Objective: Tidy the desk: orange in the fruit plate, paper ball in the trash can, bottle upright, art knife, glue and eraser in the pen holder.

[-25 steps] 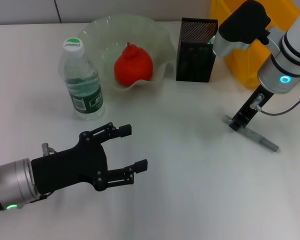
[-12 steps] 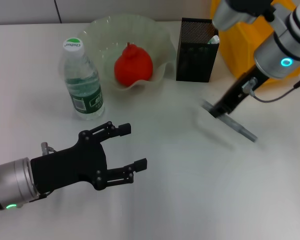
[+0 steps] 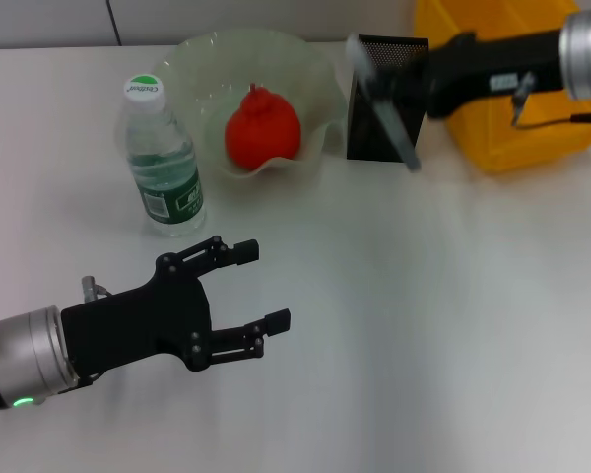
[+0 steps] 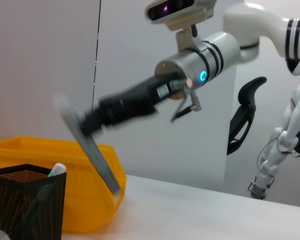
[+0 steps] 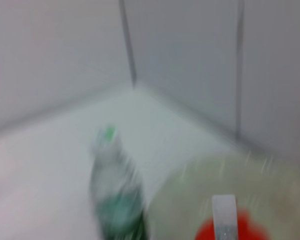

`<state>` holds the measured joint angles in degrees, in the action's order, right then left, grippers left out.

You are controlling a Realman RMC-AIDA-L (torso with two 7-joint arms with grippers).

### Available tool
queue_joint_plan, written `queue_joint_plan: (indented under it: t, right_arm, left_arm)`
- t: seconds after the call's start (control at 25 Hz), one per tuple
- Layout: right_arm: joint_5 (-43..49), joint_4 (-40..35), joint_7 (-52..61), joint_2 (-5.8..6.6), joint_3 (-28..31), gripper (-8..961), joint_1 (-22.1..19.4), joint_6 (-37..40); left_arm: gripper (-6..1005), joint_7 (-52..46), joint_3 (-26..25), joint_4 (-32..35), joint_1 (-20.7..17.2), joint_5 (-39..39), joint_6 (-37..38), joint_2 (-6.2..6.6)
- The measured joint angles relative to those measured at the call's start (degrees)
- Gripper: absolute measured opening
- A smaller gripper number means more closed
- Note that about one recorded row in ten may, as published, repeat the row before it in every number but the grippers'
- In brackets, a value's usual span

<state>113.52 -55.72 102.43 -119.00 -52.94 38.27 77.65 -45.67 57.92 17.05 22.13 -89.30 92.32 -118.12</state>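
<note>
Right gripper, black and reaching in from the robot's right, jaws pinching the thin grey pen-like glue stick, held tilted in the air in front of the tall black metal-mesh pen holder. Bright yellow plastic trash can beside the holder. Red-orange round orange in the translucent pale-green scalloped fruit plate. Clear plastic bottle upright on the white desk. Left gripper hovering low, jaws spread.
</note>
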Motion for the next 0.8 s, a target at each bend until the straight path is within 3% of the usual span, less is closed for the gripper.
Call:
queue_joint_plan:
  t: [0.32, 0.8]
  right_arm:
    - [-20.6, 15.3, -21.6, 0.17, 9.8, 136, -0.4, -4.6]
    - [-25.7, 26.9, -30.5, -0.1, 9.4, 132, 4.2, -20.7]
  left_arm:
    - [861, 0.2, -0.2, -0.1, -0.3, 0.0, -0.9, 0.0]
    - [861, 0.3, -0.3, 0.0, -0.2, 0.1, -1.7, 0.0]
